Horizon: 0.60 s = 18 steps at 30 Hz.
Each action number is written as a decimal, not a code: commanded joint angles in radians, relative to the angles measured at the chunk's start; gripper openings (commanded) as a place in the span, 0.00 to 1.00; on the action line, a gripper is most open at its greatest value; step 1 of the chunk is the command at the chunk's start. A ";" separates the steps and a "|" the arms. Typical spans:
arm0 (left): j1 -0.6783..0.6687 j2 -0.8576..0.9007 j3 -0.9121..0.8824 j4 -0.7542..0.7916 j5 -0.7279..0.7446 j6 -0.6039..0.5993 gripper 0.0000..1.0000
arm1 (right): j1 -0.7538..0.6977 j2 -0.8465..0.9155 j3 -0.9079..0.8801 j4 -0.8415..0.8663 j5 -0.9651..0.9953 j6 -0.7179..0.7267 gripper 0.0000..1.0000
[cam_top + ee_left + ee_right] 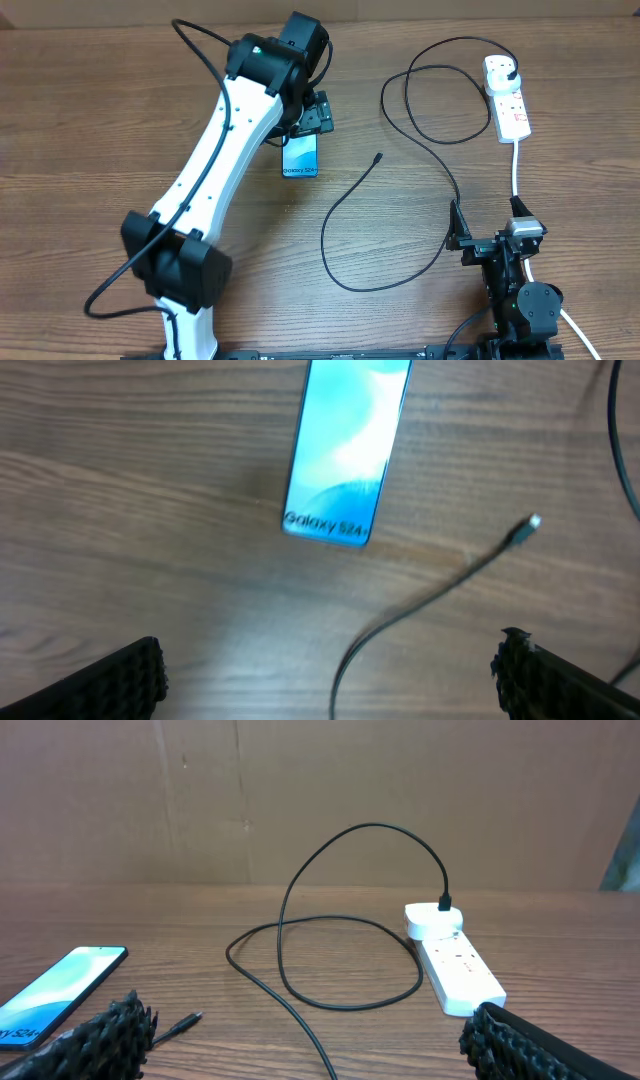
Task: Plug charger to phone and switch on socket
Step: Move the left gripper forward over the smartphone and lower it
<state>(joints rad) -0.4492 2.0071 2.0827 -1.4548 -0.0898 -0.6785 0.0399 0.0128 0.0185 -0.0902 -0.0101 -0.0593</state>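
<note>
High above the phone [345, 450], my left gripper [325, 665] (jaws apart, empty) should clamp its long edges squarely, bottom end free for the charger [527, 528].

2 arms at the wooden table [90, 110]. The left arm [215, 150] stretches far out, and the left gripper [316, 115] hangs over the top end of the phone [300, 158], which lies screen up. The charger [323, 230] loops wide across the middle, its tip [378, 156] loose, right of the phone and apart from it. The plug [509, 72] sits in the far end of the socket [511, 112]. The right gripper [488, 235] is raised by the near edge, next to the white cord [516, 170].
</note>
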 commanded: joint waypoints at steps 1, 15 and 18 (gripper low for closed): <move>0.002 0.090 0.025 0.026 0.005 -0.069 1.00 | 0.004 -0.010 -0.010 0.006 0.009 0.003 1.00; 0.039 0.338 0.025 0.162 0.120 0.161 1.00 | 0.004 -0.010 -0.010 0.006 0.009 0.003 1.00; 0.040 0.359 0.024 0.179 0.077 0.221 0.99 | 0.004 -0.010 -0.010 0.006 0.009 0.003 1.00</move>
<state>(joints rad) -0.4168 2.3398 2.0895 -1.2846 -0.0147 -0.5884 0.0402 0.0128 0.0185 -0.0906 -0.0105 -0.0589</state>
